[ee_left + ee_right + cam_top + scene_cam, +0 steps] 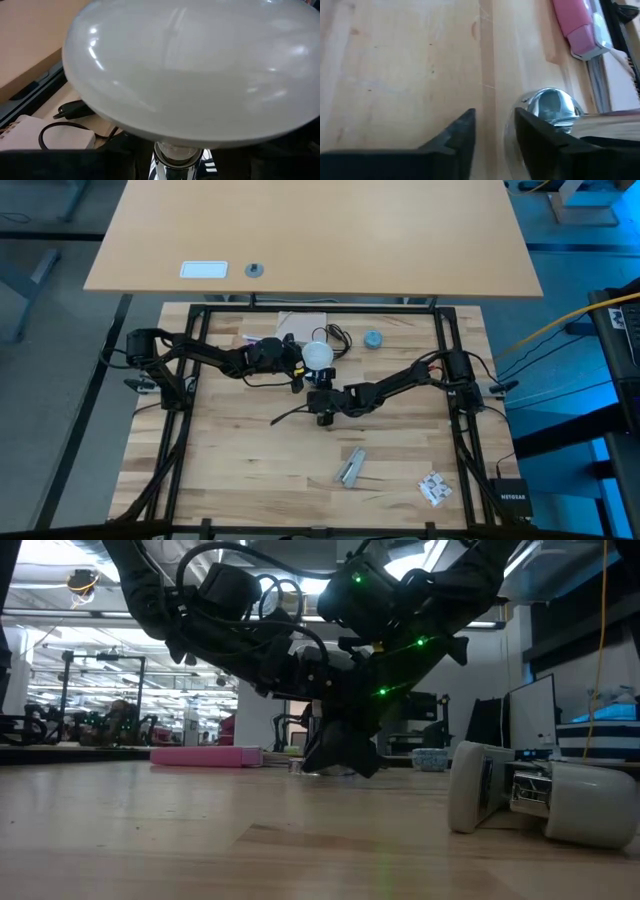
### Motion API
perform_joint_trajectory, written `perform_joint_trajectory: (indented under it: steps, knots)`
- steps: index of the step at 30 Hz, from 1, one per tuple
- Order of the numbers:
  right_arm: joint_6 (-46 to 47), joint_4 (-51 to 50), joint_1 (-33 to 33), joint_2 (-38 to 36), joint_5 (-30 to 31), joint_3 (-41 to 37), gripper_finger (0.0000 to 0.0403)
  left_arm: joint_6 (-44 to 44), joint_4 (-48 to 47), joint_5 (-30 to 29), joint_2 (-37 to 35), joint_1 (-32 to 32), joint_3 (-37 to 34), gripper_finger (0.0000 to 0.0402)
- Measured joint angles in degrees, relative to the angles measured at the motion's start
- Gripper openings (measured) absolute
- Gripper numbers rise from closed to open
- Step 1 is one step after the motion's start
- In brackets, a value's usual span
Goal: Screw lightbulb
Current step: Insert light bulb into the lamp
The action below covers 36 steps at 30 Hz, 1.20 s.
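We see the left tool (297, 360) reaching in from nine o'clock, clamped on the lightbulb (318, 355); the right tool (322, 406), fingers slightly apart, crouches at its six o'clock beside the silvery socket (547, 107) on the bench (230, 470).

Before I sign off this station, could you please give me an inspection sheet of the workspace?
Surface: wooden table, mostly bare in front.
Job's things: lightbulb mid-table, its neck at the silvery socket.
Clutter: blue-grey cap, pink object, metal piece, small packet.
Grippers: left gripper at the bulb; right gripper open beside the socket.
Cables: thin black cord near the bulb.
Surroundings: second tabletop beyond.
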Motion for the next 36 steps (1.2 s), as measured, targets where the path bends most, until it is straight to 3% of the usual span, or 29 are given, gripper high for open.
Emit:
perform_joint_trajectory:
  steps: [4,8,30,36]
  knots:
    - [-0.5,-0.2,0.0,0.0,0.1,0.0,0.0189,0.0,0.0,0.0,0.0,0.0,0.0,0.0153]
    - [-2.5,-0.2,0.0,0.0,2.3,0.0,0.0193,0.0,0.0,0.0,0.0,0.0,0.0,0.0153]
    - [-2.8,-4.3,-2.5,0.1,2.5,0.2,0.0023,0.0,0.0,-0.1,0.0,0.0,0.0,0.0153]
    - [-2.7,-8.3,-2.5,0.0,2.6,0.3,0.0004,0.2,0.0,-0.2,0.0,0.0,0.0,0.0153]
